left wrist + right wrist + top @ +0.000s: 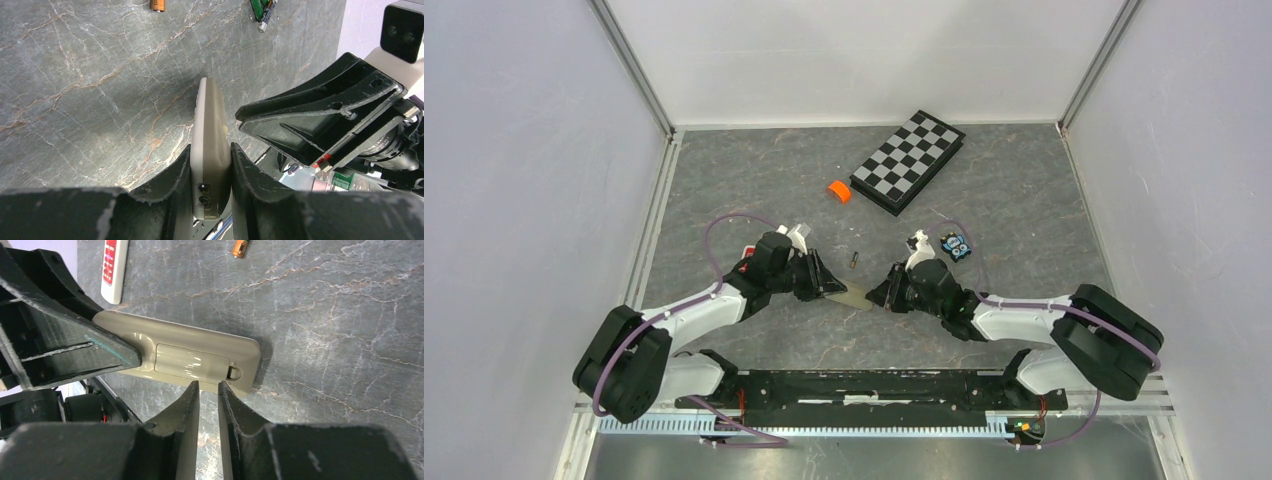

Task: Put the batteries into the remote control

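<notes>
Near edge, between the two arms: beige remote (851, 293), up on its thin side, long way running from one gripper across to the other; resting on the table (1024, 200) or just over it, cannot tell which.
Left gripper (211, 149): clenched on one end of the beige remote, one finger on each flat face.
Right gripper (208, 384): fingers almost together, thin gap, nothing in it; tips just beside the remote's long edge.
Back cover (192, 362): still on, facing the right gripper, so no cell inside yet; small catch at the end away from the left gripper.
Way to the cover: straight ahead of the right fingertips, catch a little to one side.
Nearer arm: right for the cover; left busy holding.
Coppery battery (240, 247): loose on the table just past the remote, away from the arm bases, about as near to one gripper as the other, touching nothing.
Green battery (262, 10): perhaps one more, cut off at the top of the left wrist view; not sure.
White remote (114, 270): red buttons, flat on the table beyond the left gripper.
Farther back: blue-and-black gadget (955, 245) near the right wrist; orange roll (839, 190) just beside the checkered board (909, 160).
Count: remotes two; batteries one for sure, maybe two; gadget, roll, board one each.
Next, as a guess: cover off first, then battery in.
</notes>
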### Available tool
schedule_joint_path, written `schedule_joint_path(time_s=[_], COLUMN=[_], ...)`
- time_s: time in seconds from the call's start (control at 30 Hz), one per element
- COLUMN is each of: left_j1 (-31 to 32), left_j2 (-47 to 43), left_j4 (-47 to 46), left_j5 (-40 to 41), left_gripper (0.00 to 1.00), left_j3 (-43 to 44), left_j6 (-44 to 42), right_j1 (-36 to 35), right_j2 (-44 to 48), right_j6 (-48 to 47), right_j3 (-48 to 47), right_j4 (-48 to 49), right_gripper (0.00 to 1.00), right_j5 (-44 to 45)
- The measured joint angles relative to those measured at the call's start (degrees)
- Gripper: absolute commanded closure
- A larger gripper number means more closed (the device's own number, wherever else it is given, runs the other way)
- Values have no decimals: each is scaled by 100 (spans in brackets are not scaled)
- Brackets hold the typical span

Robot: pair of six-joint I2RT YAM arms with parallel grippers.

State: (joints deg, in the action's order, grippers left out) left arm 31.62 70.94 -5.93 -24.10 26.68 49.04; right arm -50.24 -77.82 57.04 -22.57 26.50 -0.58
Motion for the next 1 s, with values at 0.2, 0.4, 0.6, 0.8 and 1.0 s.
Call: schedule_joint_path(time_s=[0.2,0.4,0.6,0.8,1.0], left_j1=[0,0,0,0,0], left_j2=[0,-2,-4,-4,-7], left_j4=[4,11,15,15,17], left_j5=[2,2,2,2,0], left_gripper=[98,98,98,98,98], left_j3=[0,0,0,0,0], left_j6=[0,-2,-2,-2,0], right_j1=[13,42,81,92,92], right_j2=[-155,-181,-315,-492,-542], right_j6=[22,129,188,238,280], right_j3=[7,221,225,225,227], right_j4=[76,573,763,957,1010], right_gripper=[70,67,62,58,57], right_j5=[63,85,103,61,61])
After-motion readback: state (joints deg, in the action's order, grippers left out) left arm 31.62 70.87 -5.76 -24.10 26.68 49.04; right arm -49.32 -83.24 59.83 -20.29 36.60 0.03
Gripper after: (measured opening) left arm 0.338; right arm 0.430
